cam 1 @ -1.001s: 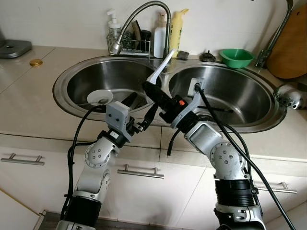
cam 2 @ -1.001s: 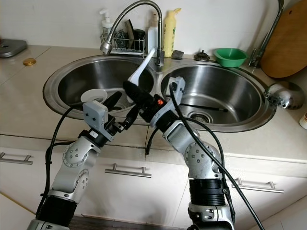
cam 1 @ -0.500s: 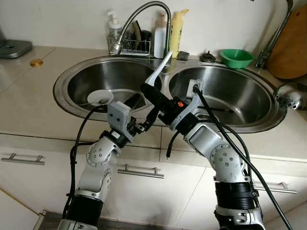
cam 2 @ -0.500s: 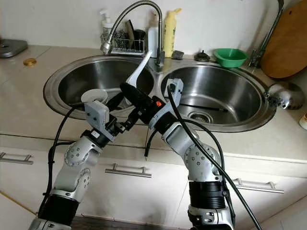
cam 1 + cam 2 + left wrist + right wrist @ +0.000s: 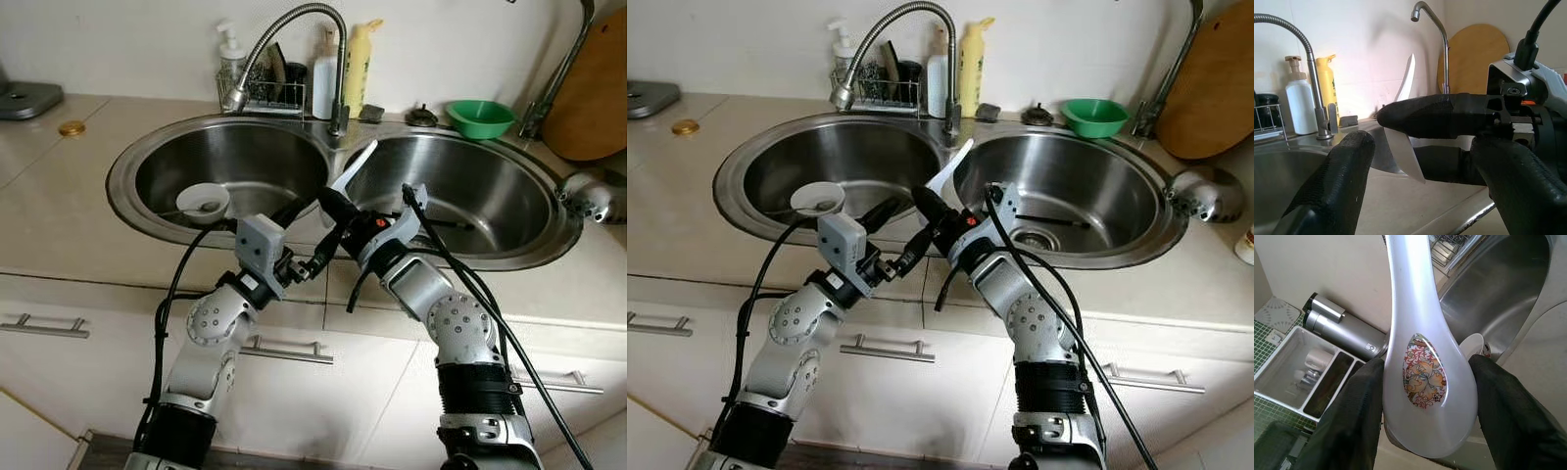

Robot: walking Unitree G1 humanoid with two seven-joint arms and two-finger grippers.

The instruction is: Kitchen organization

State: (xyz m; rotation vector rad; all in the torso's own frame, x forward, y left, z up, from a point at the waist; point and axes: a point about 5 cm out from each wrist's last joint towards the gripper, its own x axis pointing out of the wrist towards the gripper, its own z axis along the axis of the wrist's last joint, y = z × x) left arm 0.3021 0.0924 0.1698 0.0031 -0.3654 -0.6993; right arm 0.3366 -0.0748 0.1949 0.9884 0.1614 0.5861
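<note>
The double sink [image 5: 137, 162] spans the counter, a small white bowl [image 5: 203, 201] resting in its left basin. Over the divider between the basins the right gripper [image 5: 338, 208] clamps a white spoon [image 5: 1422, 357] by its bowl end, handle pointing up toward the tap [image 5: 294, 29]. The left gripper [image 5: 312, 262] sits just beside it, fingers [image 5: 1342, 181] spread wide and empty (seemingly poised for a handover). The glazed spoon looks slick: if the right fingers [image 5: 1508, 416] let go before the left closes, it would likely drop into a steel basin and chip.
</note>
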